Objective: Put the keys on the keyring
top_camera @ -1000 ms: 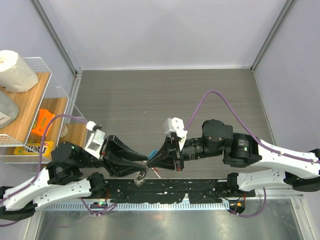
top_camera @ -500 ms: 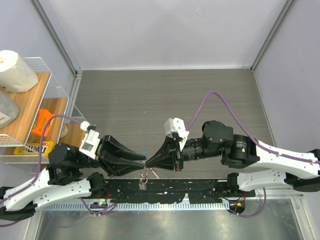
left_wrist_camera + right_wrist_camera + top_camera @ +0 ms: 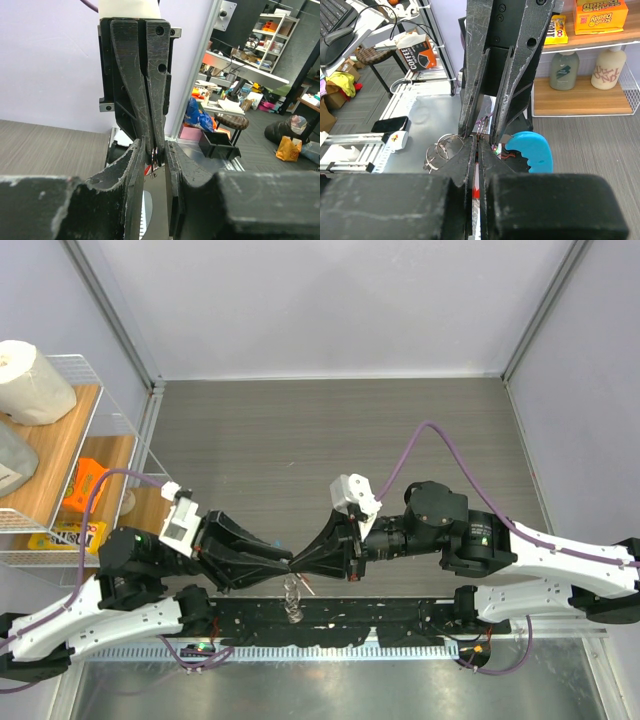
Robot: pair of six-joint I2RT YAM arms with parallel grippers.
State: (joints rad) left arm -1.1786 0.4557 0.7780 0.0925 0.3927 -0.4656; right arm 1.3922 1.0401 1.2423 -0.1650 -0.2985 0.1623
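Just above the near rail: fingers tip to tip

Left fingers first. Parted, with a clear gap between the two pads, and aimed straight at the right arm. No visible grip on anything.

Right fingers next. Pressed shut, pad against pad, tips poking into the gap of the left pair. Contents of the pinch impossible to tell for sure: only a sliver of red in the seam, from the right wrist view, and a bit of thin silvery wire at the very tips.

Then the key. Tiny, red-headed, just below and to the right of the meeting tips in the top view, up off the surface. Blade too small to make out.

Then the keyring. Silvery loops dangling just under the tips, left of the shut fingers in the right wrist view, with the light-blue crescent tag on the other side of them. Hangs in the air by the black rail at the near edge, touching neither surface nor rail as far as can be seen. Unclear whether threaded through the key.

Lastly, off to the left of the surface, a wire rack with wooden shelves: a paper roll up top, something orange lower down.
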